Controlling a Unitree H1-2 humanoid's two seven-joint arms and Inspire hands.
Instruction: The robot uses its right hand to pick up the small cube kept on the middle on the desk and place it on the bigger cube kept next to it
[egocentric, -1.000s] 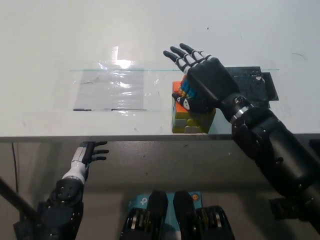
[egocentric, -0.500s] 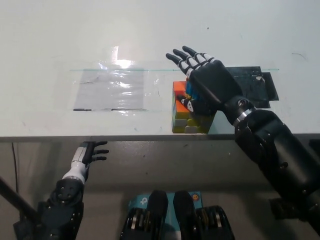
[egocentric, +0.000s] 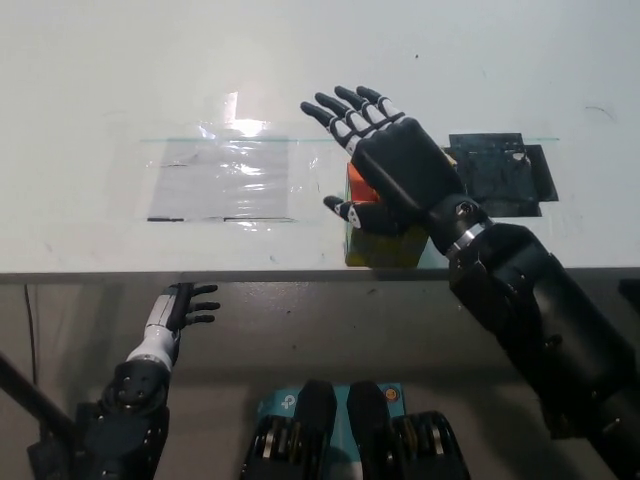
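One hand matters here: the black right hand (egocentric: 385, 175), fingers spread and holding nothing, hovers directly above the bigger cube (egocentric: 380, 243) and covers most of it. The small cube cannot be seen; it may sit hidden on the bigger cube beneath the palm. The bigger cube stands at the near edge of the tabletop (egocentric: 100, 90), so a brush from the palm could tip either cube off. The white left hand (egocentric: 180, 310), fingers apart, rests below that edge, well left of the bigger cube.
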